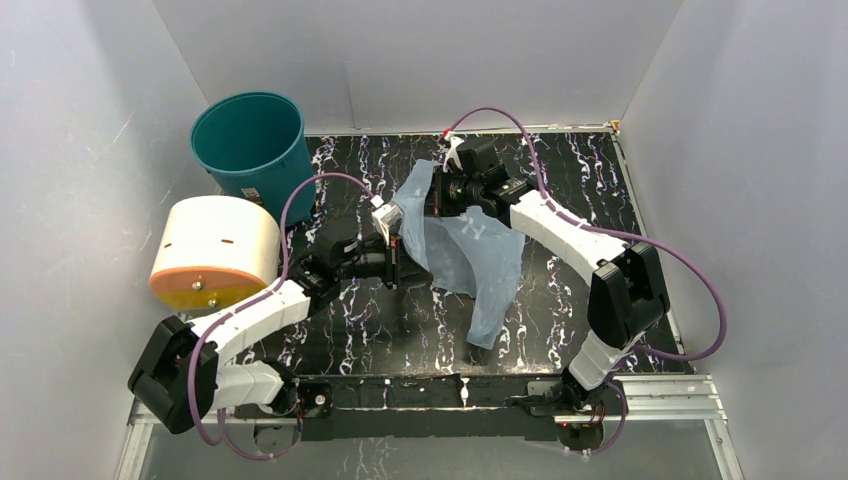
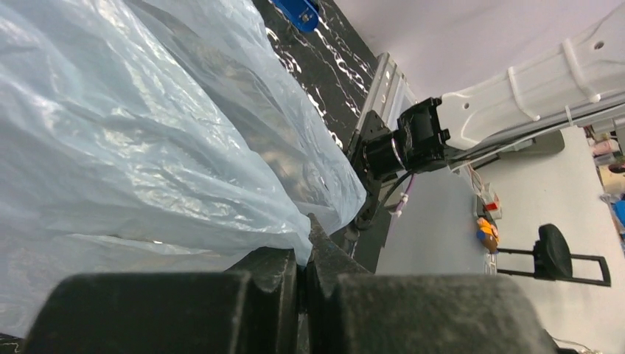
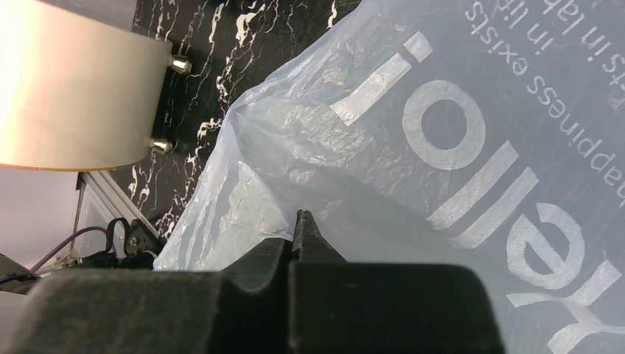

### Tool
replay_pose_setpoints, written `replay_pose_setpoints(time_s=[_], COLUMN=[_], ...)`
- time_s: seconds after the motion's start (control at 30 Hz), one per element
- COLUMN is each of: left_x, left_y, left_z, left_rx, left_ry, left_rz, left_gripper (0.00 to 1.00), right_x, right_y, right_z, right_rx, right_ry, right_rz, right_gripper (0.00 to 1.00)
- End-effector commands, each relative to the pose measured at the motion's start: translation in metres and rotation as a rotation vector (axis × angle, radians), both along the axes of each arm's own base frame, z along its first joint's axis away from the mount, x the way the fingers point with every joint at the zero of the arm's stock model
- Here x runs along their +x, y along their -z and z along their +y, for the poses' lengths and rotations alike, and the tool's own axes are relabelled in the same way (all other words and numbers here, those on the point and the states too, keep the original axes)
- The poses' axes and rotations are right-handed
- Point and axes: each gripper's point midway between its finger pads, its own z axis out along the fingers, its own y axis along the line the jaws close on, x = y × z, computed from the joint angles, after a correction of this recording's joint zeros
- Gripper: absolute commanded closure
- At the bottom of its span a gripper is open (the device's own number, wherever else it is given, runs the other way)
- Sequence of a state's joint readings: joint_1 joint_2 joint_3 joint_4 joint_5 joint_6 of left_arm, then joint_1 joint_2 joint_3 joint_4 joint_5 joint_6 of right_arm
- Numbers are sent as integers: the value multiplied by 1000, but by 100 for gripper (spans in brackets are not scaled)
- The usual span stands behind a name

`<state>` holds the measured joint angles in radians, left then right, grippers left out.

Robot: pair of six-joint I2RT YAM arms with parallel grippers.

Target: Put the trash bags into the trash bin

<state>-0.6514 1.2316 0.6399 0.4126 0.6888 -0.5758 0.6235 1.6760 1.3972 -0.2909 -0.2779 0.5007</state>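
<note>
The light-blue translucent trash bag (image 1: 470,255) with white lettering hangs above the middle of the black marbled table, held up by both arms. My left gripper (image 1: 396,262) is shut on its left edge; the left wrist view shows the film (image 2: 147,147) pinched between the jaws (image 2: 304,254). My right gripper (image 1: 432,196) is shut on its upper edge; the right wrist view shows the bag (image 3: 442,147) caught at the jaws (image 3: 295,236). The teal trash bin (image 1: 252,140) stands upright and open at the back left, apart from the bag.
A cream cylinder with an orange end (image 1: 212,252) lies on its side at the left, just in front of the bin, also in the right wrist view (image 3: 74,81). White walls enclose the table on three sides. A metal rail (image 1: 660,392) runs along the near edge.
</note>
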Motion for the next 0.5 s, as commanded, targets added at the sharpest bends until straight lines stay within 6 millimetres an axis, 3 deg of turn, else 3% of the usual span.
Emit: replay_pose_setpoints(time_s=[0.0,0.1,0.23,0.3,0.37,0.47], left_x=[4,10,17,19,20,19], left_y=[-25,-20,-10,-8,-3,6], left_z=[2,5,12,14,16,18], left_rx=[-35,6,63,73,85,109], left_ry=[-38,-69,-116,-139,-149,-149], left_rz=[-76,-69,-74,-79,-76,-62], left_gripper=[100,100,100,100,100,100], right_x=[-4,-3,3,-1,-18,-50], right_y=[-34,-39,-44,-48,-57,-42], right_z=[2,-6,-38,-54,-65,-78], right_rx=[60,38,-26,-36,-12,10], right_ry=[-41,-34,77,107,63,-5], right_rz=[-78,-130,-251,-330,-455,-509], right_gripper=[87,61,27,23,18,10])
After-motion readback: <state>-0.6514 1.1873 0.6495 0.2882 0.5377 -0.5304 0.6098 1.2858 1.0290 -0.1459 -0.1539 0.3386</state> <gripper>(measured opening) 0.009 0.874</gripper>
